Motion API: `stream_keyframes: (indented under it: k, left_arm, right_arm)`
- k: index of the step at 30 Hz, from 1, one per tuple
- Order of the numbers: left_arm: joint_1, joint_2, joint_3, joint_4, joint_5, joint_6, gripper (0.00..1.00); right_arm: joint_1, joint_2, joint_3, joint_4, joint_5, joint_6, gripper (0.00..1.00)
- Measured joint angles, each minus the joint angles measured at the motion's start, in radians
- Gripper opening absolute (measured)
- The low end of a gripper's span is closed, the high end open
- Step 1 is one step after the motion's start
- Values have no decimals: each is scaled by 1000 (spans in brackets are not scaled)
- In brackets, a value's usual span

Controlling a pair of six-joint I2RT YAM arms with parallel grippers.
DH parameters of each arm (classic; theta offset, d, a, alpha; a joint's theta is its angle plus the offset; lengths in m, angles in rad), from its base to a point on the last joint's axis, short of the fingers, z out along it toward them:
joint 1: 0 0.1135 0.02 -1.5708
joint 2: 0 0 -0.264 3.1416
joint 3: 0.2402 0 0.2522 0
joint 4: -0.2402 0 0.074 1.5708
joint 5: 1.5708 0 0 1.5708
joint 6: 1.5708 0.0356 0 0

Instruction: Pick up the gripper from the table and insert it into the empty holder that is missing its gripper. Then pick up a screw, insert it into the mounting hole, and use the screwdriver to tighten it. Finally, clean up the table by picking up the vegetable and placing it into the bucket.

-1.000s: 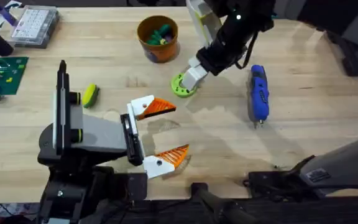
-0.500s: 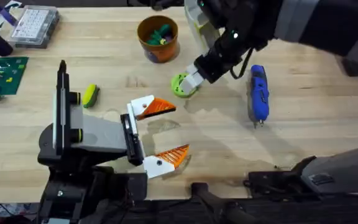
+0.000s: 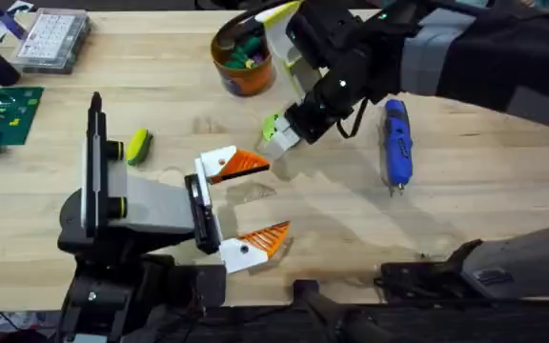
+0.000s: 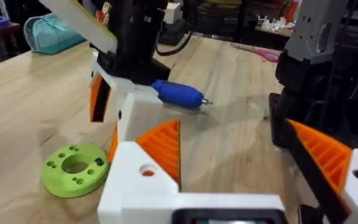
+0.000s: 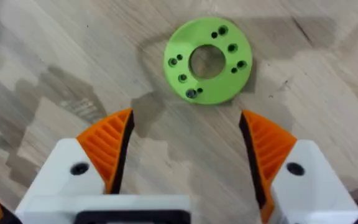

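Your right gripper (image 5: 185,155) has slid left since a second ago, now hovering just short of the lime-green ring-shaped disc (image 5: 208,60), fingers spread and empty. The left gripper (image 3: 241,202) is also spread, empty. The yellow-and-green toy corn cob (image 3: 139,146) lies well apart on the light wooden table (image 3: 484,219). Closing here risks grabbing the disc, not the task's thing.

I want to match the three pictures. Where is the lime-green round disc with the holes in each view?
Overhead: the lime-green round plastic disc lies mid-table, partly covered by the right gripper.
Left wrist: the disc lies flat on the wood at lower left.
Right wrist: the disc lies at top centre, beyond the open jaws.
Shared landmark: the blue pen-shaped electric screwdriver, seen behind the disc in the left wrist view.
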Motion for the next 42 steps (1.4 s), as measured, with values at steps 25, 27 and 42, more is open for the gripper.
stream_keyframes:
  k: [25,27,42]
  left_arm:
    - [0,0,0,0,0,0,990]
    - [0,0,0,0,0,0,990]
    - [0,0,0,0,0,0,990]
  right_arm:
    - [0,120,-4,78,0,3,964]
    - [0,119,-4,79,0,4,956]
    - [0,119,-4,72,0,4,796]
